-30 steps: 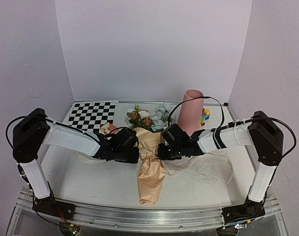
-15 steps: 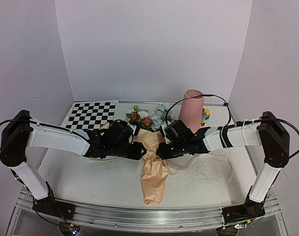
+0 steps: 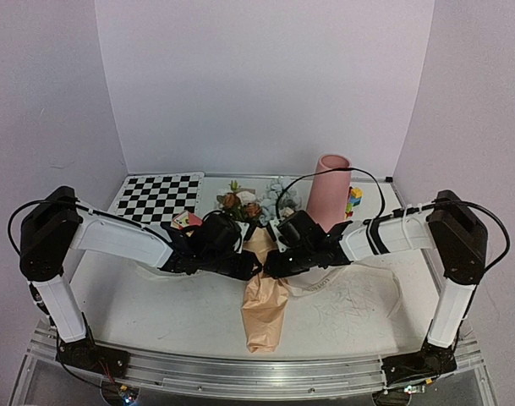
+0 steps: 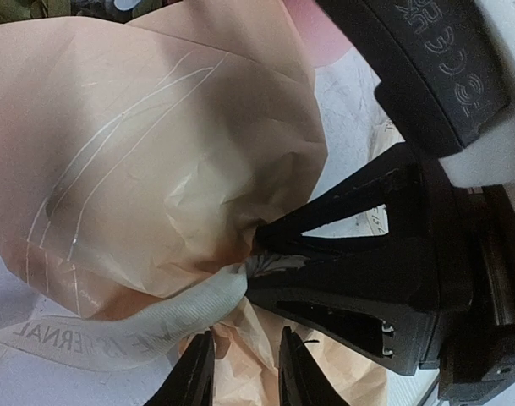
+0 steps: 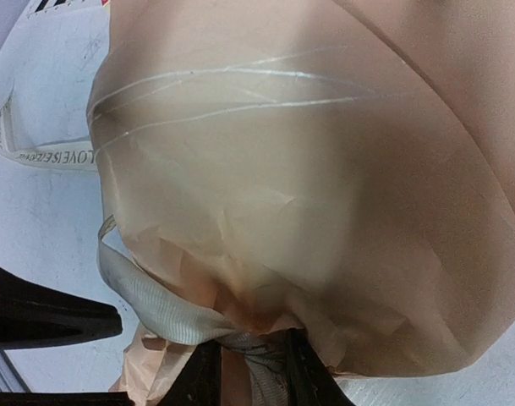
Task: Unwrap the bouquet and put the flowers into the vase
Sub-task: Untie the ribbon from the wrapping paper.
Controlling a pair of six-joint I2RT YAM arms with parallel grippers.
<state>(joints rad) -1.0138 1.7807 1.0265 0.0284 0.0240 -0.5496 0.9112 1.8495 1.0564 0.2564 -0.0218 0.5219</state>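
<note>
White worktop (image 3: pixel 156 313): peach-tan crinkled paper bouquet (image 3: pixel 265 304) lies flat at centre, blooms toward back; tall pink vase (image 3: pixel 329 190) upright back right, small colourful toy blocks (image 3: pixel 354 200) just beside it; b&w checkerboard sheet (image 3: pixel 160 196) back left; cream printed ribbon (image 5: pixel 37 156) trails on surface

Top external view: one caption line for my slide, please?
Left end effector and right end effector meet at the neck of the bouquet.
</note>
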